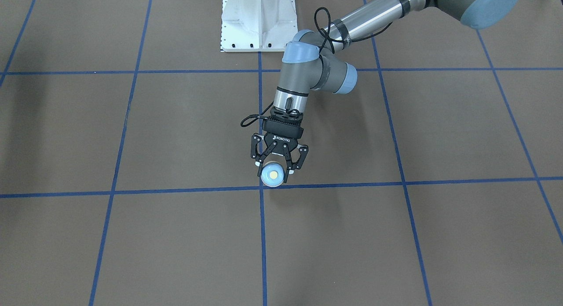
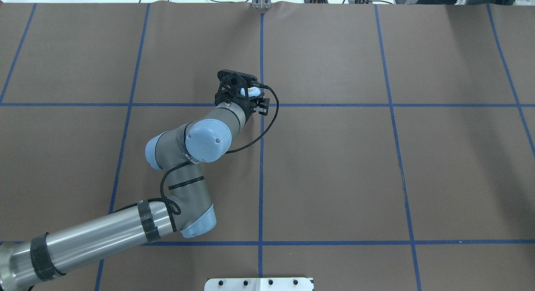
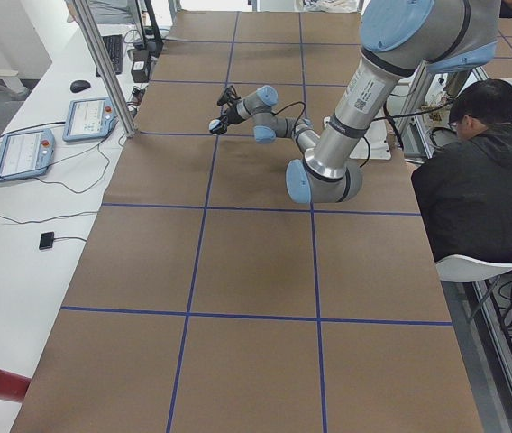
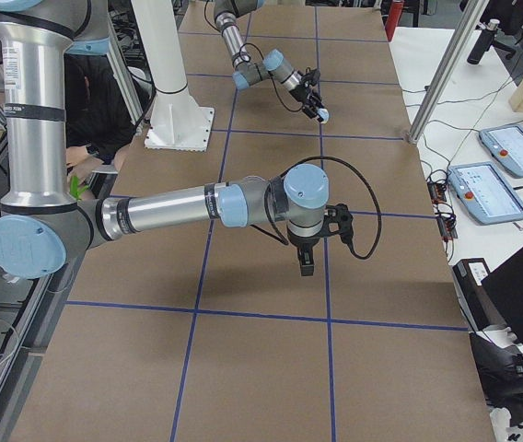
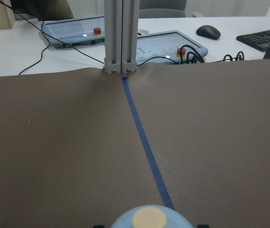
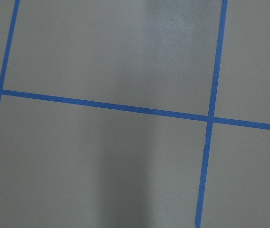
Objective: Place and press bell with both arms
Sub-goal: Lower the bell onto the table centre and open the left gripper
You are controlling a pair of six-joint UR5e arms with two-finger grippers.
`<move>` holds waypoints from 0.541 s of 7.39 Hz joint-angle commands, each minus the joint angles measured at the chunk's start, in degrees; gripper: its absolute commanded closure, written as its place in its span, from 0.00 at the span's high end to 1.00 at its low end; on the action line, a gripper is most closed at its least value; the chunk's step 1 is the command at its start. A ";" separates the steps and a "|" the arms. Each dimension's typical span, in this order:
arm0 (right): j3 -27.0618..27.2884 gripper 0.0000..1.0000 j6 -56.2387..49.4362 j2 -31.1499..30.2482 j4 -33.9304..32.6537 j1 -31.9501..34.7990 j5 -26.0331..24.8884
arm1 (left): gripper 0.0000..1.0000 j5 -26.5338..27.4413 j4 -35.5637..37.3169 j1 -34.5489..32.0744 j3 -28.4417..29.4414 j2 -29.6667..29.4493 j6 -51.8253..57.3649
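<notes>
The left arm (image 2: 104, 232), a smooth silver-and-grey tube with light-blue caps, reaches over the matte brown counter (image 1: 440, 235), which is gridded with blue tape (image 1: 176, 190). Its black left tool (image 1: 273, 169) pinches the bell (image 1: 272, 176), a light-blue dome with a round cream button (image 5: 149, 220), between its fingertips by a tape crossing. The right tool (image 4: 306, 261) points down over the counter well apart from the bell; it is spread wide open.
</notes>
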 commanded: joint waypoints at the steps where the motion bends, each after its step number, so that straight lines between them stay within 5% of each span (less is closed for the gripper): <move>1: 0.00 0.99 -0.01 0.12 0.01 -0.01 -0.08 | 0.00 -0.22 -0.04 0.50 2.17 -1.27 0.28; 4: -0.18 0.99 -0.01 0.29 -0.07 -0.01 -0.17 | 0.00 -0.22 -5.57 0.68 7.80 -3.02 0.28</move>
